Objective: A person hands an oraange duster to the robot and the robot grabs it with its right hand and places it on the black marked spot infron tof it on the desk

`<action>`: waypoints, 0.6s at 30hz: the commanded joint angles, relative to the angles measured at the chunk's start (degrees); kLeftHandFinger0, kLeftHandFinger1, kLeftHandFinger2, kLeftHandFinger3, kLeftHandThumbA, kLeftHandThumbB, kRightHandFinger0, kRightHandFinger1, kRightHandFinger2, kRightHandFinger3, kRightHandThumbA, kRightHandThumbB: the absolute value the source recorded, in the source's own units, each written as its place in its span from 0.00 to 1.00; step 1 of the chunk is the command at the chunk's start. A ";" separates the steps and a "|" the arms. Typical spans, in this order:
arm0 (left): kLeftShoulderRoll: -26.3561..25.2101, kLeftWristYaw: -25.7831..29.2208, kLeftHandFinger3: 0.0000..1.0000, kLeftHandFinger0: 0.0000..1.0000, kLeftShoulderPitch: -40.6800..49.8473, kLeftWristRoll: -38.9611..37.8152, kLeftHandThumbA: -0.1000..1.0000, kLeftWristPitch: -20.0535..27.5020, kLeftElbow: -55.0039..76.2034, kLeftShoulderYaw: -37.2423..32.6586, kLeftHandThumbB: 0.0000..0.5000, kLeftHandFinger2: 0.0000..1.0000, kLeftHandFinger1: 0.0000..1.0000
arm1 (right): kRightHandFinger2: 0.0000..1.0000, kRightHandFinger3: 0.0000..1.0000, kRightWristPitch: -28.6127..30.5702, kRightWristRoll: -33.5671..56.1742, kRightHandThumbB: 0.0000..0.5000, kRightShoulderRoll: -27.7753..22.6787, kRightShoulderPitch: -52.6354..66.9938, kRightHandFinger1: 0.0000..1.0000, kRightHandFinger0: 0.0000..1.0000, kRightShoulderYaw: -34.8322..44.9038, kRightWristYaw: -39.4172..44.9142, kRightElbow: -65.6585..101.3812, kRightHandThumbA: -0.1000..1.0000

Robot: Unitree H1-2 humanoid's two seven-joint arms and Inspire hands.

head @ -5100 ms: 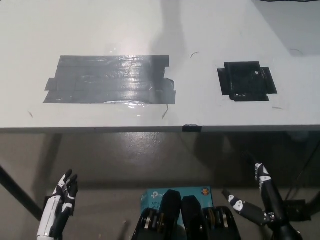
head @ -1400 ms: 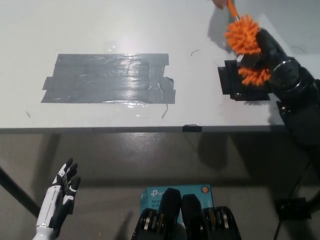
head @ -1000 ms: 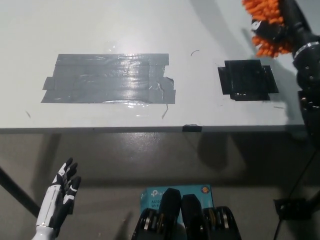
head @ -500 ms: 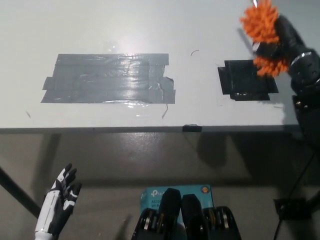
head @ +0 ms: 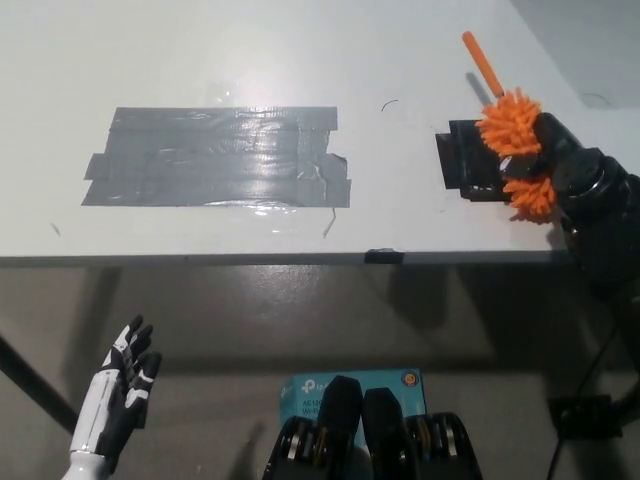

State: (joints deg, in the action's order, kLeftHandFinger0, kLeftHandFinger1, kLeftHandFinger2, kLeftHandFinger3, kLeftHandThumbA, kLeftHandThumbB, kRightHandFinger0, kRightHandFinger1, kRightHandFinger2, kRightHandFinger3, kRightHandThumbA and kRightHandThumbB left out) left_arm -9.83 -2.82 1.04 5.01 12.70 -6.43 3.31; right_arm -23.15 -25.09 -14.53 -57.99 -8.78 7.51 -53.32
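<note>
My black right hand is shut on the orange duster over the right half of the small black marked spot on the white desk. Fluffy orange tufts stick out above and below the hand, and the orange handle points up and away to the left. I cannot tell whether the duster touches the desk. My white left hand rests open at the lower left, below the desk's front edge.
A large patch of grey tape lies on the left half of the desk. The desk's front edge runs across the middle of the view, with dark floor below it and a blue box near my body.
My right hand has come down and toward me with the duster, from above the spot's far right corner onto its right side. The handle now shows, tilted away. The left hand stays put.
</note>
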 commanded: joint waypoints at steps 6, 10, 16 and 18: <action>-1.17 0.50 1.00 0.94 -0.24 0.63 0.89 1.00 1.39 0.26 0.30 1.00 1.00 | 1.00 1.00 -1.77 -1.80 0.89 -1.24 -5.42 1.00 1.00 -5.10 1.74 2.81 0.86; -1.08 0.48 1.00 0.93 -0.52 0.56 0.89 0.71 1.59 0.31 0.32 1.00 1.00 | 1.00 1.00 -1.55 -1.59 0.94 -1.69 -4.05 1.00 1.00 -4.54 -1.32 8.50 0.87; -1.34 0.39 1.00 0.92 -1.09 0.59 0.90 1.14 1.20 0.31 0.36 1.00 1.00 | 1.00 1.00 -1.22 -2.26 0.98 -2.31 -3.22 1.00 1.00 -3.08 -4.99 16.36 0.96; -1.33 0.44 1.00 0.92 -1.39 0.67 0.91 1.03 1.17 0.31 0.38 1.00 1.00 | 1.00 1.00 -1.40 -2.74 0.97 -2.75 -2.93 1.00 1.00 -2.38 -6.28 20.12 0.98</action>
State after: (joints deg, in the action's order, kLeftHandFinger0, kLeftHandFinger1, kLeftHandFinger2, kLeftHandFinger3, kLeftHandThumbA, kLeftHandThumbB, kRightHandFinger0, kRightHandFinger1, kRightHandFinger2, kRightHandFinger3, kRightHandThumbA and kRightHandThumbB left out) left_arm -9.89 -2.79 0.86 5.38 12.71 -6.44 3.31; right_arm -24.40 -26.01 -15.09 -59.54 -13.16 6.89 -41.72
